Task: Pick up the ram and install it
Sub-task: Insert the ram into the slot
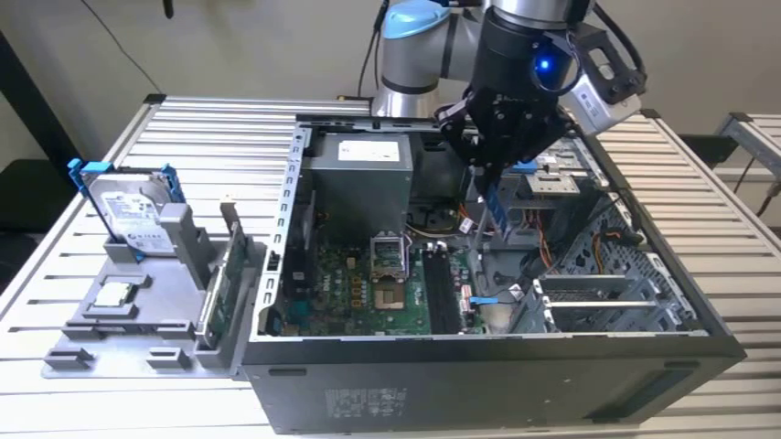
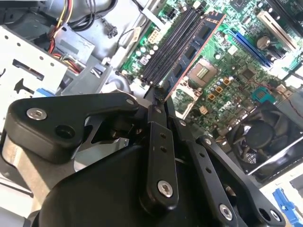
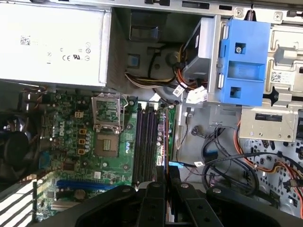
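Note:
My gripper (image 1: 495,178) hangs inside the open computer case (image 1: 488,361), shut on the ram (image 1: 499,216), a narrow dark blue stick that points down from the fingers. In the second wrist view the ram (image 2: 191,49) runs out from between the black fingers (image 2: 156,137), its row of dark chips showing, slanted over the black memory slots (image 2: 173,42). In the first wrist view the ram (image 3: 164,142) appears edge-on beside the slots (image 3: 146,142), leaving the gripper (image 3: 165,177). It is above the green motherboard (image 1: 354,293), apart from the slots (image 1: 437,288).
A grey power supply (image 1: 360,178) fills the case's back. The CPU socket (image 1: 393,294) lies beside the slots. A blue-bracketed drive cage (image 3: 244,61) and loose cables (image 3: 222,161) crowd one side. Outside, a grey fixture (image 1: 123,329) holds a hard drive (image 1: 128,215) and a green card (image 1: 219,283).

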